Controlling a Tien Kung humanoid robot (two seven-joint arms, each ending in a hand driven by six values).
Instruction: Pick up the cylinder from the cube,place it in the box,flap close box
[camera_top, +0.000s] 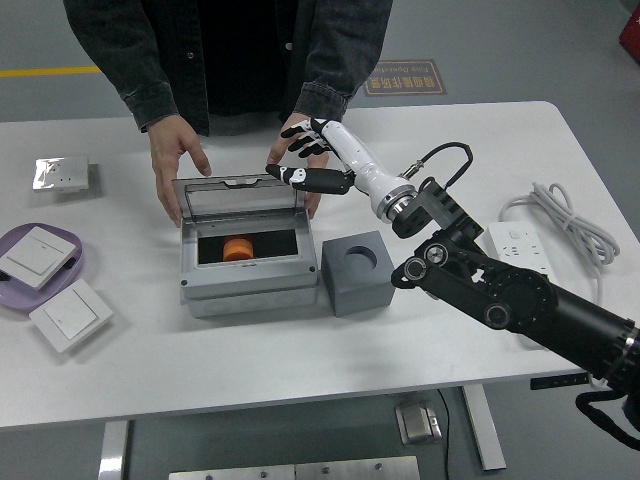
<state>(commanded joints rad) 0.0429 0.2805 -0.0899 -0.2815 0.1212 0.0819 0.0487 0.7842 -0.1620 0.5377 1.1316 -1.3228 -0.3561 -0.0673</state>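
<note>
An orange cylinder (238, 248) lies inside the grey box (249, 277). The box's clear lid (240, 198) stands raised at the back. The grey cube (359, 271) with a round hole on top sits just right of the box, empty. My right hand (305, 155) is open, fingers spread, above the lid's right back corner, in front of the person's hand. A person at the far side holds both hands at the box's back corners, one hand (173, 160) at the left, the other (304, 150) at the right. My left arm is out of view.
A purple plate (68, 274) with a white switch (35, 257) is at the far left, another switch (70, 314) in front of it. A silver-faced wall socket lies at the back left. A white power strip (524, 251) and cable (577, 229) are at the right.
</note>
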